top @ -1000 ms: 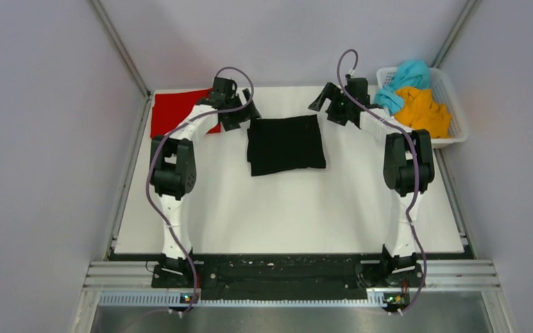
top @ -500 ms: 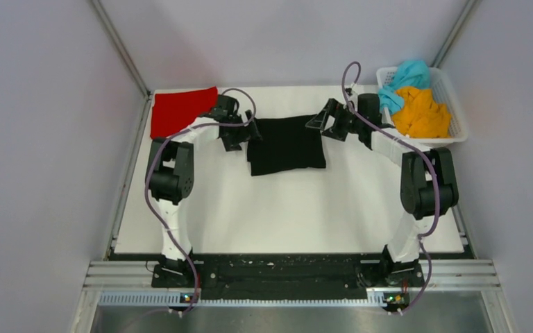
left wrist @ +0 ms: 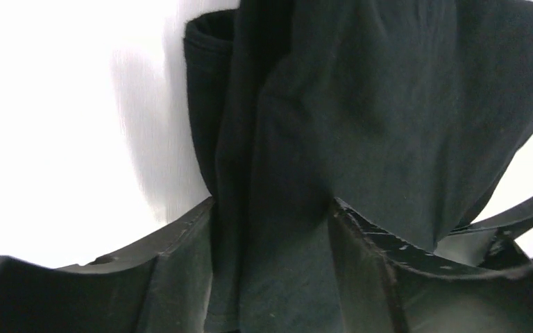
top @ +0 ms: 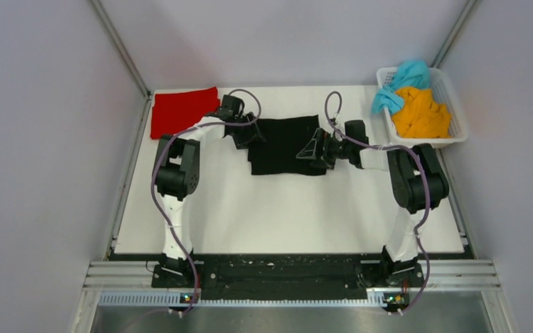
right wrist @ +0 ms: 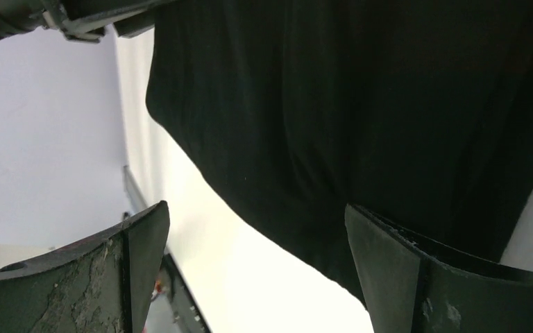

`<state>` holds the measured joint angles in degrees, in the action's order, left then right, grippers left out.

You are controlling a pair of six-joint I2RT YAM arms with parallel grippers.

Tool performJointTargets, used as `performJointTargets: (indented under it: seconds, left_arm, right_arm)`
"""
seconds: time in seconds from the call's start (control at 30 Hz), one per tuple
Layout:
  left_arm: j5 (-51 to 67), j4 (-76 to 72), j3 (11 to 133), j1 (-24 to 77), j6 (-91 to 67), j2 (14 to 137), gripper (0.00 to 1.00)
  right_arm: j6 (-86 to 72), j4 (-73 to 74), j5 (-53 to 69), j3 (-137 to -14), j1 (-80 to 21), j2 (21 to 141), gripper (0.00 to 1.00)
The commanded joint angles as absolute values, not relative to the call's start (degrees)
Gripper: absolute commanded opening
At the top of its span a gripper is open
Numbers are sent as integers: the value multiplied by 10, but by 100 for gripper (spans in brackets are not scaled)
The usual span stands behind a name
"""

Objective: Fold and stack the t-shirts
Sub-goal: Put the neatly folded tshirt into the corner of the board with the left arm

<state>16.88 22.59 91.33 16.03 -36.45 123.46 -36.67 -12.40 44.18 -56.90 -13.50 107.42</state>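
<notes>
The black t-shirt (top: 284, 142) lies folded in a rough square on the white mat, back centre. My left gripper (top: 248, 135) is at its left edge, closing on a bunched fold of the black cloth (left wrist: 388, 104) that fills the gap between its fingers (left wrist: 271, 229). My right gripper (top: 314, 151) is at the shirt's right front corner, open and empty; one finger lies over the black cloth (right wrist: 354, 90), the other over bare mat (right wrist: 255, 211). The red t-shirt (top: 182, 109) lies flat at the back left. The orange t-shirt (top: 422, 111) and teal t-shirt (top: 406, 75) are piled in the basket.
The white mesh basket (top: 459, 118) stands at the back right corner, off the mat's edge. The white mat (top: 284, 208) spreads in front of the shirt to the arm bases. Grey walls close in the left, right and back.
Both arms have come down and inward from behind the black shirt to its left and right edges. The left gripper is closing on the left edge.
</notes>
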Motion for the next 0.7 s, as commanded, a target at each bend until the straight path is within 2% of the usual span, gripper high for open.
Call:
performJointTargets:
  seconds: [0.0, 0.17, 0.3, 0.33, 0.37, 0.67]
  left_arm:
    - [147, 246, 933, 174, -378, 1289, 60]
    - [98, 278, 976, 203, -374, 1319, 41]
    - [20, 345, 1047, 231, -351, 1348, 18]
    - [-3, 359, 1061, 237, -348, 1355, 5]
    - [-30, 381, 1072, 241, -345, 1359, 0]
    - [-293, 402, 1090, 246, -225, 1286, 0]
  right_arm:
    - [-363, -120, 393, -552, -130, 1095, 99]
    - [-358, -105, 386, -562, -129, 1066, 99]
    - [-365, -109, 387, -561, -124, 1031, 99]
    - [-365, -109, 386, -558, -121, 1019, 99]
    - [-366, -109, 385, -555, -120, 1002, 99]
    - [-290, -32, 302, -520, -112, 870, 99]
